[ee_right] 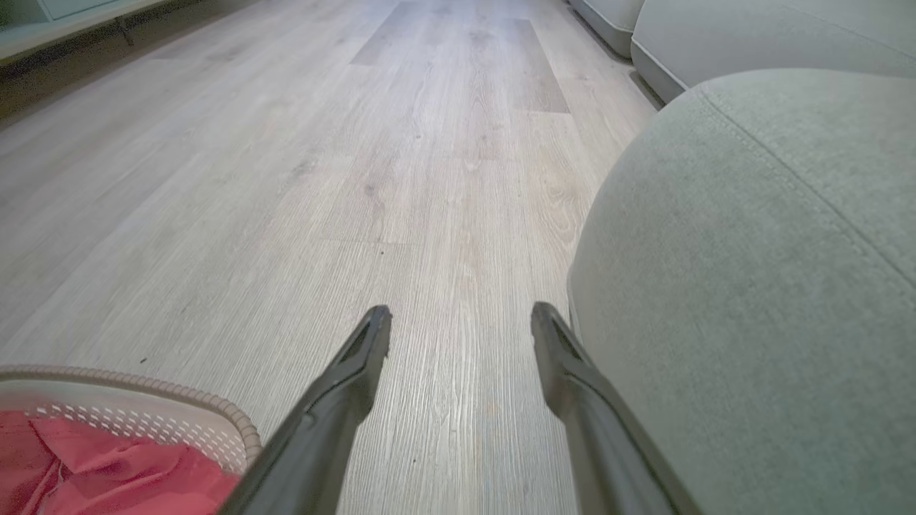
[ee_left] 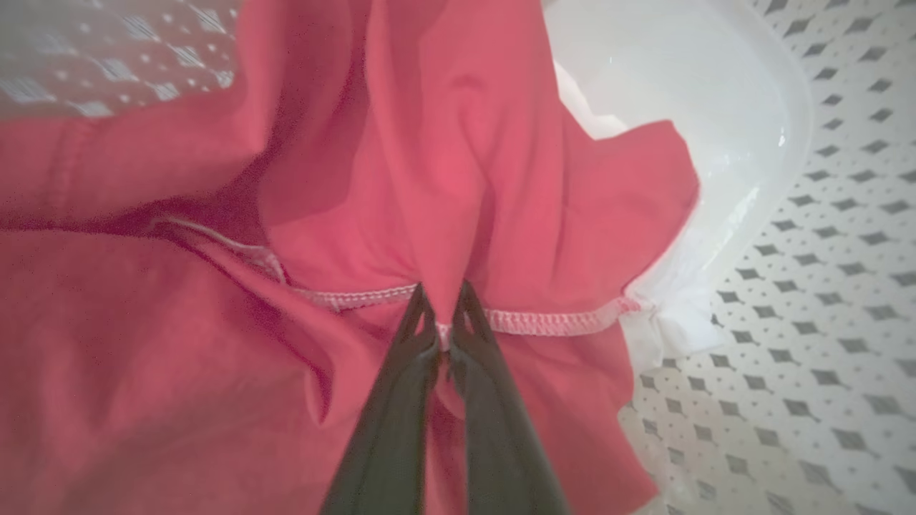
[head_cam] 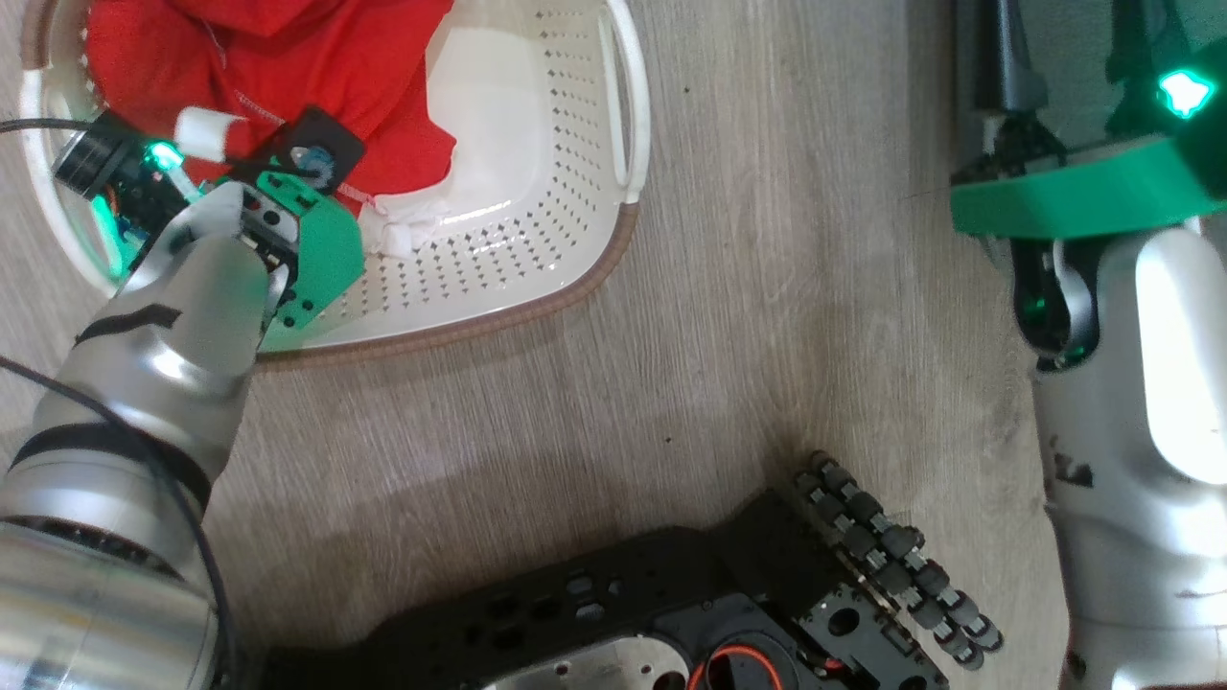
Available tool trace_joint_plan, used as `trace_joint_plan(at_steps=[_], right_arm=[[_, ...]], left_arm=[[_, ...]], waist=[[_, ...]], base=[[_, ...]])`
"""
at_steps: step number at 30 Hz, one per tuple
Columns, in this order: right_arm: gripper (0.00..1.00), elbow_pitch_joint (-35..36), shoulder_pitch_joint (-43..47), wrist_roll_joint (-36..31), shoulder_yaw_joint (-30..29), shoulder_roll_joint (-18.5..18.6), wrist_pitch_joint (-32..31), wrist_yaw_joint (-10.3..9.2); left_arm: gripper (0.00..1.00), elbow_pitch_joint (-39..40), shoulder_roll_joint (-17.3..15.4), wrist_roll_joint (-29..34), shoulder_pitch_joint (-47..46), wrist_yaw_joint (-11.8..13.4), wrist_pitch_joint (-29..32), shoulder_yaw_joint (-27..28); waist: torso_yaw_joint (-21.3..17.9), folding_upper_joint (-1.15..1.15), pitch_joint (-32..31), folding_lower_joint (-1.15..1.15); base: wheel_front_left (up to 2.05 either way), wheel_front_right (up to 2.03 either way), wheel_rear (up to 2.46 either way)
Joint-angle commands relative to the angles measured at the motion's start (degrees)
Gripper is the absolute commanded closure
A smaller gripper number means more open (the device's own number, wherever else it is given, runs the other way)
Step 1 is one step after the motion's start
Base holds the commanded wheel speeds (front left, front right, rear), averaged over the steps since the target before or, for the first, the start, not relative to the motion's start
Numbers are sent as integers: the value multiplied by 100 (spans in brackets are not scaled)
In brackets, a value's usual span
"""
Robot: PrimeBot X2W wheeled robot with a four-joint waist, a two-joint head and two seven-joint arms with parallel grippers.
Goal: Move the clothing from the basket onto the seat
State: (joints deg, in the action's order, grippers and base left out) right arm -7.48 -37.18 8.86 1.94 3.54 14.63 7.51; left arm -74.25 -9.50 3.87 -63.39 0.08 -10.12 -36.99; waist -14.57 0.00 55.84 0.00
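One basket (head_cam: 537,240) on floor (ee_right: 429,179), red clothing (ee_left: 501,179) inside, left gripper (ee_left: 441,315) pinching one fold, right gripper (ee_right: 461,325) spread empty, beside one seat (ee_right: 751,286).

A pale grey wood-grain plank floor (head_cam: 767,287) spreads wide (its boards run lengthwise in the right wrist view), reaching a low pale-green furniture edge (ee_right: 71,21) far off.

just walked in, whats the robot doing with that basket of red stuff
The robot is working on a laundry basket on the wood floor. Its left gripper is shut on a fold of the red clothing near a white-stitched hem, with the clothing in the basket. The right gripper is open and empty, over the floor beside the grey-green seat. No clothing lies on the part of the seat that shows.
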Motion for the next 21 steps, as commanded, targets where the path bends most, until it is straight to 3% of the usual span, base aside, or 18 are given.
trace_joint_plan(at_steps=[1,13,21], right_arm=[[0,137,77,58,81,-66,37,-2],[0,-296,26,57,128,-60,37,-2],[0,-647,351,107,172,124,37,-2]], left_arm=[[100,31,-196,-88,123,-21,-92,149],[100,129,151,-654,470,-349,-479,402],[100,1090,431,-1129,1130,-299,-486,728]], waist=[[-25,0,-53,0],[230,0,-1222,0],[585,0,-2259,0]], base=[[0,0,0],[0,0,0],[0,0,0]])
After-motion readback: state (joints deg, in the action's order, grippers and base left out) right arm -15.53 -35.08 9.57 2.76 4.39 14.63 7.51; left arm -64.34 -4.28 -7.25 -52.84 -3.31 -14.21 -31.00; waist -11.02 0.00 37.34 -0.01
